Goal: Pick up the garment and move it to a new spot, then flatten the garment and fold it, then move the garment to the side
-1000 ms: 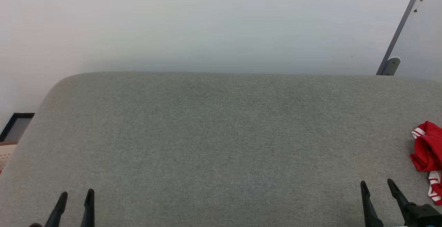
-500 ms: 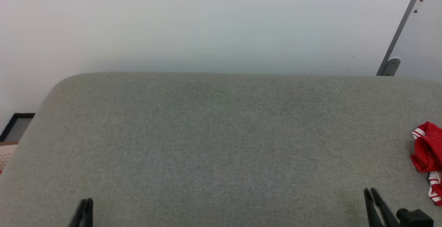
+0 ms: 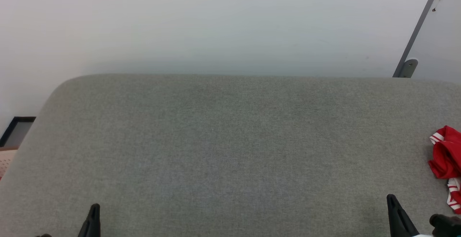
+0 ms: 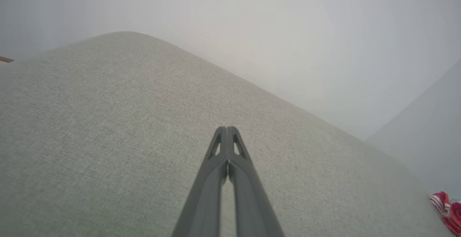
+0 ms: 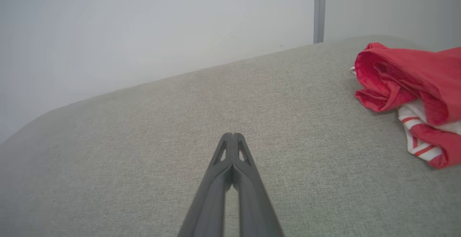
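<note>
The garment (image 3: pixel 446 157), a crumpled red T-shirt with white striped trim, lies bunched at the right edge of the grey fabric surface (image 3: pixel 230 139). The right wrist view has the garment (image 5: pixel 414 85) to the upper right, well apart from the fingers. It peeks into the left wrist view as a red scrap (image 4: pixel 446 210) at the lower right. My right gripper (image 3: pixel 390 199) hovers at the lower right, shut and empty, tips together (image 5: pixel 233 136). At the lower left my left gripper (image 3: pixel 95 208) is shut too, tips pressed together (image 4: pixel 226 129), holding nothing.
A pale wall rises behind the surface. A grey post with a bracket (image 3: pixel 408 67) stands at the back right. A dark-framed object (image 3: pixel 16 130) sits off the left edge, low down. The surface's rounded far-left corner (image 3: pixel 68 84) curves away.
Both grippers went from open to shut, fingers closing on nothing, and sank slightly lower in the head view. The garment has not moved.
</note>
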Motion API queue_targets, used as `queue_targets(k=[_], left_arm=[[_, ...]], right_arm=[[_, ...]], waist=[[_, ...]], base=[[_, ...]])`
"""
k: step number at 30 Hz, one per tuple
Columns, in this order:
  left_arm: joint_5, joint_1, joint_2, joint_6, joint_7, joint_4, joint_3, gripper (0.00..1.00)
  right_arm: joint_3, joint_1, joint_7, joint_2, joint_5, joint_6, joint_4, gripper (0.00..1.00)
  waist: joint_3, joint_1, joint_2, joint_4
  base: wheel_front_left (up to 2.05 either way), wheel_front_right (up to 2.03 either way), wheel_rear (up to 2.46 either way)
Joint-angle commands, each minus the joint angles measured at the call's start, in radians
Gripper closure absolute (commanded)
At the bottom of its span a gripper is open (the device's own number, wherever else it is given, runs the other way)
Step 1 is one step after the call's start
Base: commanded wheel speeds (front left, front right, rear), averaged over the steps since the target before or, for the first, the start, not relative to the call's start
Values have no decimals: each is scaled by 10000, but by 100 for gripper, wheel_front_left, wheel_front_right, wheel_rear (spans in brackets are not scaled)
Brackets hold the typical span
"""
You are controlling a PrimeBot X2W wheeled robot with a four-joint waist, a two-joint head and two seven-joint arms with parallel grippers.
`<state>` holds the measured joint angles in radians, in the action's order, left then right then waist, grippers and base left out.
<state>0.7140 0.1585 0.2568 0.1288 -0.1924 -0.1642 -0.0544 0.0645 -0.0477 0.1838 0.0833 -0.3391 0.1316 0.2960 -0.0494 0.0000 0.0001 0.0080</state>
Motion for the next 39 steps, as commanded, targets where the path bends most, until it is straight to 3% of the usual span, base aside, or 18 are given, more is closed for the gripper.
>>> queue_targets(k=[1,39], left_arm=[[296,-281,58,4,67,101,-99,100],[4371,-1448,-931,15,1475,-312,-349,100]], right_arm=[[71,292,-58,5,-416,-2,-192,100],[263,926,-1419,-152,-6193,-7,-380,100]], waist=[[5,0,-1,-1],[185,0,-1,-28]], base=[[0,0,0],[0,0,0]])
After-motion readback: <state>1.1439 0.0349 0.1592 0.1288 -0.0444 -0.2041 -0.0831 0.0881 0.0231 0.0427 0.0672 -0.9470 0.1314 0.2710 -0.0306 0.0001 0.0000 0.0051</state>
